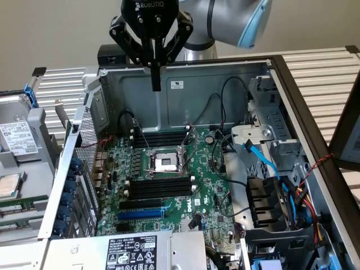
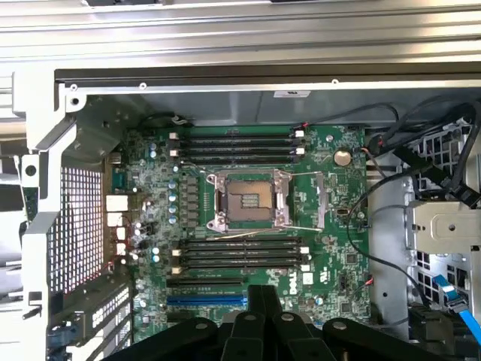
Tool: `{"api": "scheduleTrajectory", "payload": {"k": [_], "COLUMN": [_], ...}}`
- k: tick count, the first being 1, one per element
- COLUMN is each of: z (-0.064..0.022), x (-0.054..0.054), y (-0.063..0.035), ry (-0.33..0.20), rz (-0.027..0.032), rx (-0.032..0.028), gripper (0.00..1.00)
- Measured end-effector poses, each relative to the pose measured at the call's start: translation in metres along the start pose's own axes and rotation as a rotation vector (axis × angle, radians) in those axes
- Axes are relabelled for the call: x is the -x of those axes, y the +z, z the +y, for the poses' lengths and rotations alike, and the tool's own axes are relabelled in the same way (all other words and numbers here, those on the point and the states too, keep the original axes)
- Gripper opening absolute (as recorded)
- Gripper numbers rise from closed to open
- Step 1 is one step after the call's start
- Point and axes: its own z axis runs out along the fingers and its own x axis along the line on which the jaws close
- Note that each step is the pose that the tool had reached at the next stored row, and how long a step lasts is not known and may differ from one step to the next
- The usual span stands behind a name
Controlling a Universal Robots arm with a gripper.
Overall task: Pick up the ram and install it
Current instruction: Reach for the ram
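The gripper (image 1: 156, 84) hangs from the arm above the open computer case (image 1: 185, 101), well clear of the motherboard (image 1: 208, 191). In the exterior view its tips show against the case's far wall. Its 2 fingers are pressed together into 1 narrow dark bar, so the jaws are closed, and I see nothing clamped between them. In the wrist view the closed gripper (image 2: 264, 297) appears over the edge of the board, close to the blue slot (image 2: 207, 299). At the middle of the board sits the bare processor socket (image 1: 166, 163) in its metal frame. A bank of black memory slots (image 1: 160, 138) lies on the side of the socket nearer the far wall. A second bank (image 1: 157, 188) lies on the opposite side, between the socket and the blue slot. Both banks have white latches at their ends. The slots hold no sticks; the ram appears to be the flat green boards outside the case, at the exterior view's left. Toward the exterior view's right, a blue cable (image 1: 261, 160) runs down past the metal drive cage (image 1: 264, 135). Outside the case, at the exterior view's left, a labelled drive (image 1: 17, 138) lies above some flat green boards (image 1: 17, 203).
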Motion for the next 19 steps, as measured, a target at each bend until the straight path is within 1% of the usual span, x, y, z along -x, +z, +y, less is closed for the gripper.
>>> {"api": "scheduleTrajectory", "payload": {"k": [5, 9, 19], "z": [-0.0016, -0.0029, -0.0035], "x": [-0.023, -0.041, -0.087], "y": [0.0003, 0.0008, 0.0026], "ry": [0.0, 0.001, 0.001], "rz": [0.009, 0.0147, 0.0261], "rx": [-0.0007, -0.0011, -0.002], "gripper": [0.11, 0.11, 0.11]}}
